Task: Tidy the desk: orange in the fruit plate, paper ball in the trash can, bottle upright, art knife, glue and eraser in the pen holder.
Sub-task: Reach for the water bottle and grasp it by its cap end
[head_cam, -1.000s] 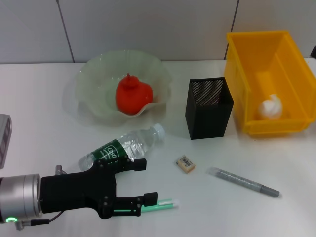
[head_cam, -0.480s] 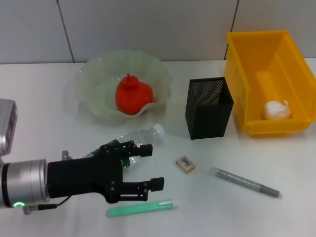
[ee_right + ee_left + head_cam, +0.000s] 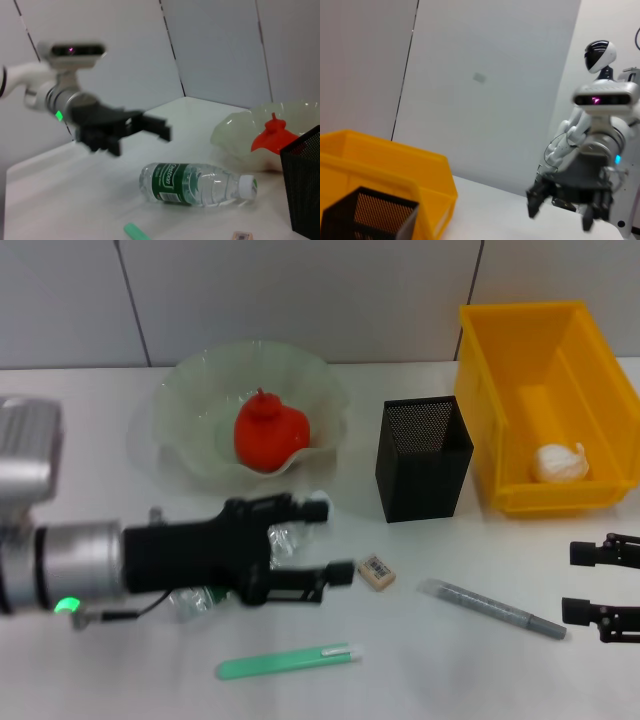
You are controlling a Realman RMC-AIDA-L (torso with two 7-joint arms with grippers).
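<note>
While the small clear plastic water bottle with a green label and white cap (image 3: 197,183) lies on its side on the plain white desk (image 3: 450,680), just in front of the pale-green scalloped glass fruit plate (image 3: 200,405), the left gripper (image 3: 325,540) hangs right over it with its black fingers spread wide, one on each side of the bottle's cap end, gripping nothing. In the head view the arm hides most of the bottle, while the right wrist view shows it whole. The red-orange round fruit with a stem bump, the orange (image 3: 269,434), sits inside the fruit plate. Right of the bottle's cap stands the square black mesh pen holder (image 3: 423,458), and beyond it the bright yellow rectangular trash can (image 3: 540,400) holds a crumpled white paper ball (image 3: 560,463). The small beige eraser with a barcode sticker (image 3: 377,572) lies just beside the left gripper's lower finger; a grey pen-like stick (image 3: 493,608) lies farther right and a mint-green flat stick (image 3: 288,660) nearer the robot. The right gripper (image 3: 584,582) hovers open and empty at the desk's right edge.
</note>
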